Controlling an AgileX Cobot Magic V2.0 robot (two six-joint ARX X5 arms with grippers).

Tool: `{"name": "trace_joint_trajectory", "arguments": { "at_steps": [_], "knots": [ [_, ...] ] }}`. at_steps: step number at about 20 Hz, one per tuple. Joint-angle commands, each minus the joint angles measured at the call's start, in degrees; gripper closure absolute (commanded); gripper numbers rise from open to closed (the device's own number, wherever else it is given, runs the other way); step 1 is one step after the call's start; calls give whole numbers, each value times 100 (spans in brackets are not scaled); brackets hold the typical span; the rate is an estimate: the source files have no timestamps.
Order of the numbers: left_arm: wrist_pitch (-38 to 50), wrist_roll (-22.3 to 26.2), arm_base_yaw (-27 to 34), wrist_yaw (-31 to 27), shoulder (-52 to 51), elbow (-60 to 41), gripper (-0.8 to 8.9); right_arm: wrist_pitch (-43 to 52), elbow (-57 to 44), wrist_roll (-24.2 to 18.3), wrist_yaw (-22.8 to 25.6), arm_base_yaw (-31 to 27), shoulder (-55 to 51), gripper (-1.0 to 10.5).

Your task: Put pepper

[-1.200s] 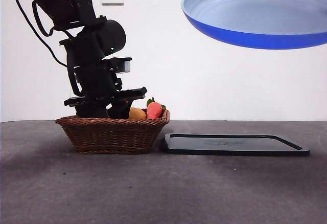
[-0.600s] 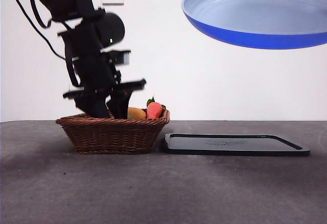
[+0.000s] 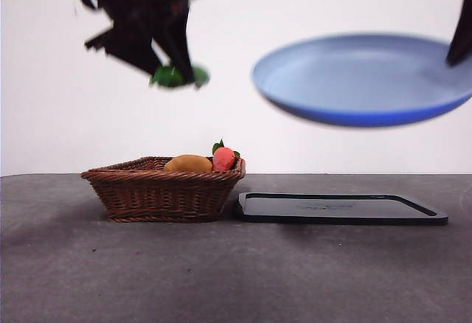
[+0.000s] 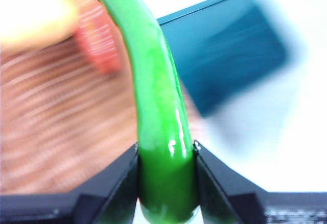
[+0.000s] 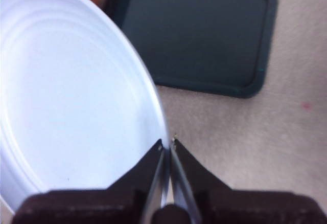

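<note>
While your left tool (image 3: pixel 175 72) hangs high above the basket (image 3: pixel 162 190), it pinches the pepper (image 3: pixel 179 77); your left wrist view shows that glossy skin (image 4: pixel 162 127) clamped near one end, likely slippery and light, so grip mid-body; your right tool (image 5: pixel 167 147) clasps the plate's (image 5: pixel 71 106) rim.

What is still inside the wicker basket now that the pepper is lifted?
The basket shows a yellow-orange fruit and a red-orange fruit with green leaves above its rim. Its wall hides anything lower. The pepper hangs above, clamped in the left hand.
</note>
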Motion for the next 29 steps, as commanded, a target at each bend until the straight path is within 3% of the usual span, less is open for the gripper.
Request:
{"name": "trace_joint_trajectory", "arguments": {
  "at_steps": [1, 6, 11, 14, 19, 23, 29],
  "knots": [
    [-7, -44, -317, 442, -162, 120, 729, 339, 94, 243, -52, 9, 570, 941],
    [-59, 24, -1296, 544, -55, 120, 729, 927, 94, 782, -616, 2, 1399, 941],
    [107, 544, -1950, -498, 605, 120, 729, 745, 94, 975, -1104, -39, 1416, 941],
    [328, 750, -2048, -826, 970, 120, 729, 411, 94, 970, -1154, -61, 1416, 941],
    [358, 769, -2063, -776, 1167, 120, 724, 308, 94, 981, -1252, -61, 1416, 941],
    [216, 765, -2085, -774, 1167, 120, 609, 297, 94, 986, -1250, -61, 1416, 941],
    [149, 763, -2124, -761, 1163, 120, 604, 234, 94, 1093, -1241, -61, 1419, 941]
  ]
}}
